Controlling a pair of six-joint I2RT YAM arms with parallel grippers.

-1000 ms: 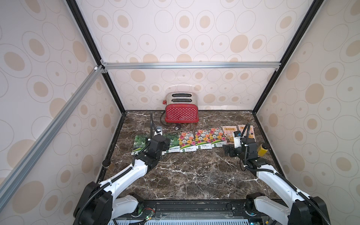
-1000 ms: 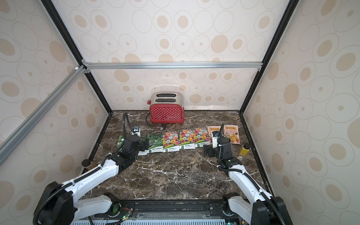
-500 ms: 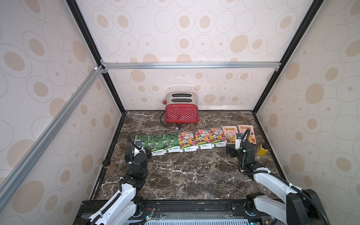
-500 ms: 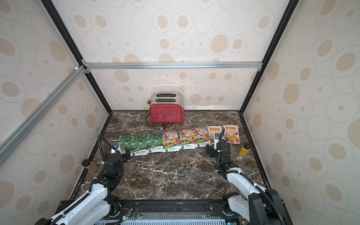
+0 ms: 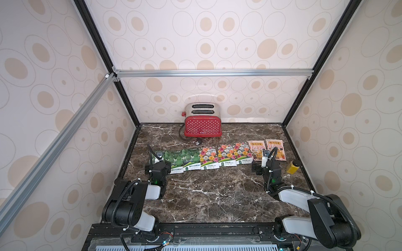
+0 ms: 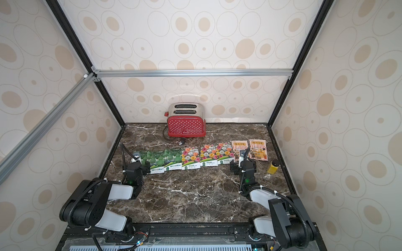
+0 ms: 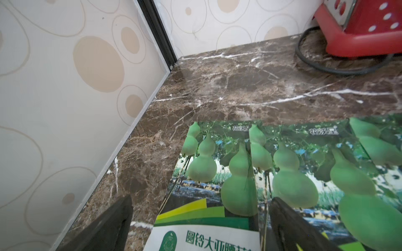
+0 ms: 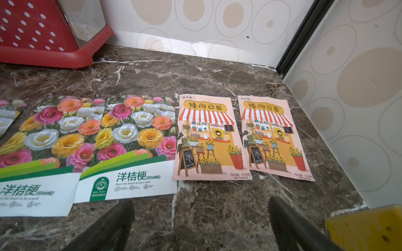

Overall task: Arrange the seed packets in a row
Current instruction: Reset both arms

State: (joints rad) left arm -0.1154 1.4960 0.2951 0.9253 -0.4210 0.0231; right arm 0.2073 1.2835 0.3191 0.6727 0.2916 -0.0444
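Note:
The seed packets lie flat in a row across the marble table (image 5: 217,195) in both top views: green gourd prints (image 5: 185,159) on the left, flower prints (image 5: 226,155) in the middle, two striped-awning shop prints (image 5: 275,148) on the right. My left gripper (image 5: 161,164) stands open low over the near corner of the leftmost gourd packet (image 7: 208,173), which lies between its fingers (image 7: 117,217). Just in front of the shop packets (image 8: 208,139), my right gripper (image 8: 201,201) is open over bare marble with nothing in it.
A red dotted toaster (image 5: 203,128) stands against the back wall, its cord and plug (image 5: 196,142) trailing just behind the row. A small yellow jar (image 5: 293,167) with a dark lid stands close beside the right gripper, near the right wall.
My left gripper has left the gourd packets' middle for the row's left end, its arm folding back toward the base. The right arm has drawn back slightly. The packets have not moved.

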